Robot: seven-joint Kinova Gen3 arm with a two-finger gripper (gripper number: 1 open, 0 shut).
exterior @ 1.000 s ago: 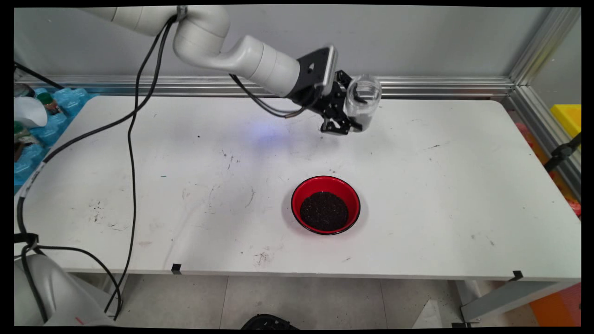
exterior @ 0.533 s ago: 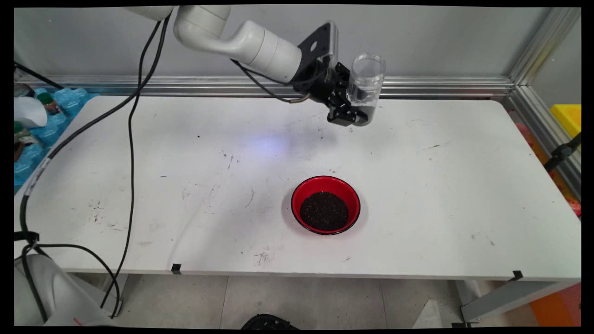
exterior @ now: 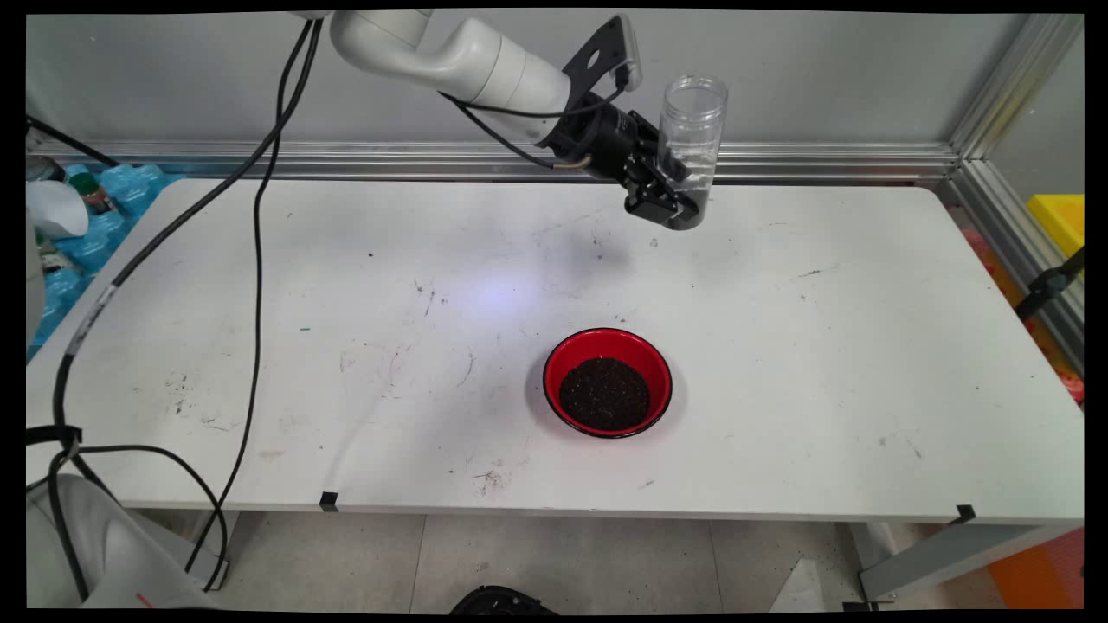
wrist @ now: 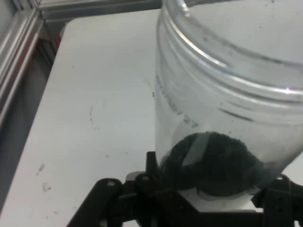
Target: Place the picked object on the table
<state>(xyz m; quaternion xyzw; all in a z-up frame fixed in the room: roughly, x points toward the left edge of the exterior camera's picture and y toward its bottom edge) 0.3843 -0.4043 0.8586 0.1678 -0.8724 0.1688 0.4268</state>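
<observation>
My gripper (exterior: pixel 673 192) is shut on a clear plastic jar (exterior: pixel 690 143), held upright high above the table's far side. The jar's mouth is open at the top and a small heap of dark grains lies at its bottom. In the hand view the jar (wrist: pixel 227 113) fills the right half, dark grains resting just above the gripper (wrist: pixel 208 198). A red bowl (exterior: pixel 608 382) with dark grains in it stands on the white table (exterior: pixel 346 346), well in front of and below the jar.
A metal rail (exterior: pixel 822 160) runs along the wall behind the table. Black cables (exterior: pixel 255 260) hang over the table's left part. Blue packaging with small items (exterior: pixel 78 216) lies off the left end. A yellow bin (exterior: pixel 1060 221) sits at the right.
The gripper has risen and moved slightly right with the jar. The jar has turned from tilted to upright. The bowl has not moved.
</observation>
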